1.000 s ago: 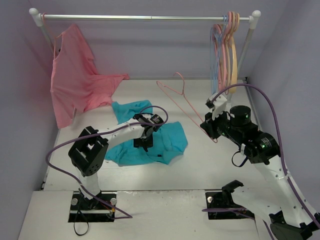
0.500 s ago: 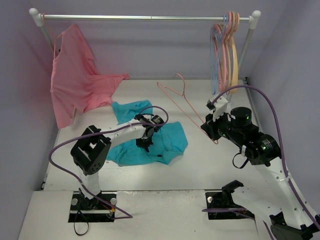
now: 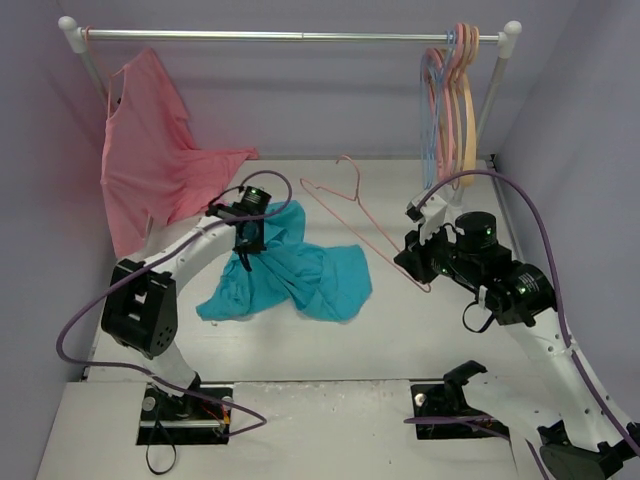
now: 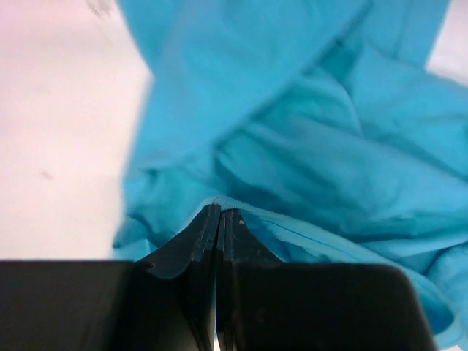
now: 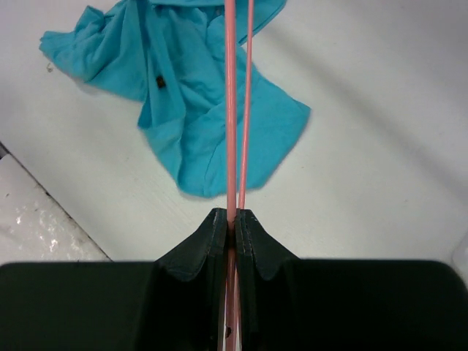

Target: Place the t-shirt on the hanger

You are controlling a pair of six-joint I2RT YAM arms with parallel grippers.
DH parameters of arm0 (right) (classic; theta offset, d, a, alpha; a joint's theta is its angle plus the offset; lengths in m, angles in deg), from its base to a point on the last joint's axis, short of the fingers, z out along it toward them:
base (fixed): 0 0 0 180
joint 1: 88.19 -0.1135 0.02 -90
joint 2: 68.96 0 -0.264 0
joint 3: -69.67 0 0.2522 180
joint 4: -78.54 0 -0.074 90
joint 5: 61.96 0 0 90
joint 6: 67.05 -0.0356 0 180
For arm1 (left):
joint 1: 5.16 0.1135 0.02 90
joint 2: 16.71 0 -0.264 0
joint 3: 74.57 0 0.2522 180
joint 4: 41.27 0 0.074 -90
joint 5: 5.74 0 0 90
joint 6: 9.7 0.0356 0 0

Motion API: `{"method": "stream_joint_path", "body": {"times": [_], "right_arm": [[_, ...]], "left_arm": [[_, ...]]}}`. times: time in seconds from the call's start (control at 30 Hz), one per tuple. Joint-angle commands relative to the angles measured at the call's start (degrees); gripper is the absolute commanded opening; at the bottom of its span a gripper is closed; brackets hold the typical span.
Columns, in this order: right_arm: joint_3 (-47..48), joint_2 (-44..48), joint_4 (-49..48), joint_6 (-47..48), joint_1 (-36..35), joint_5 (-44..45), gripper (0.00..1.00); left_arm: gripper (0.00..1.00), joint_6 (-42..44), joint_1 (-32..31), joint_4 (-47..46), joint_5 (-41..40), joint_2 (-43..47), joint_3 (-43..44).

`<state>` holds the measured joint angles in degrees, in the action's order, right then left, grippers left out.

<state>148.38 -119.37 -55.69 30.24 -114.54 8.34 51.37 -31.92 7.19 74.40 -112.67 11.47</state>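
The teal t-shirt (image 3: 300, 275) hangs crumpled from my left gripper (image 3: 247, 245), which is shut on a fold of it and holds that part above the table; the rest trails on the table. In the left wrist view the cloth (image 4: 307, 146) covers the middle and right of the frame ahead of the shut gripper (image 4: 219, 213). My right gripper (image 3: 412, 262) is shut on one corner of the thin pink wire hanger (image 3: 350, 205), holding it above the table to the right of the shirt. In the right wrist view the hanger's wires (image 5: 232, 110) run straight up from the gripper (image 5: 234, 216) over the t-shirt (image 5: 205, 110).
A metal clothes rail (image 3: 290, 35) spans the back. A pink garment (image 3: 150, 160) hangs at its left end. Blue, pink and tan hangers (image 3: 450, 100) hang at its right end. Lilac walls close in the left and right sides.
My left gripper has moved up and to the back left, lifting and dragging the t-shirt with it. The hanger in my right gripper has shifted slightly to the left.
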Motion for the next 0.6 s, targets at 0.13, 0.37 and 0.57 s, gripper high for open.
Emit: {"method": "stream_joint_path", "body": {"times": [0.13, 0.37, 0.57], "right_arm": [[-1.31, -1.97, -3.18, -2.19, -0.37, -12.71, 0.0], [-1.75, -5.21, -4.85, -3.6, -1.51, -20.19, 0.0], [-3.86, -5.92, -7.4, -4.39, -3.01, -18.71, 0.0]], "left_arm": [[0.0, 17.06, 6.72, -3.24, 7.66, 2.1, 11.04], [0.0, 18.03, 6.99, 0.1, 9.34, 3.59, 15.35], [0.0, 18.03, 6.99, 2.74, 9.87, 6.13, 16.59]]}}
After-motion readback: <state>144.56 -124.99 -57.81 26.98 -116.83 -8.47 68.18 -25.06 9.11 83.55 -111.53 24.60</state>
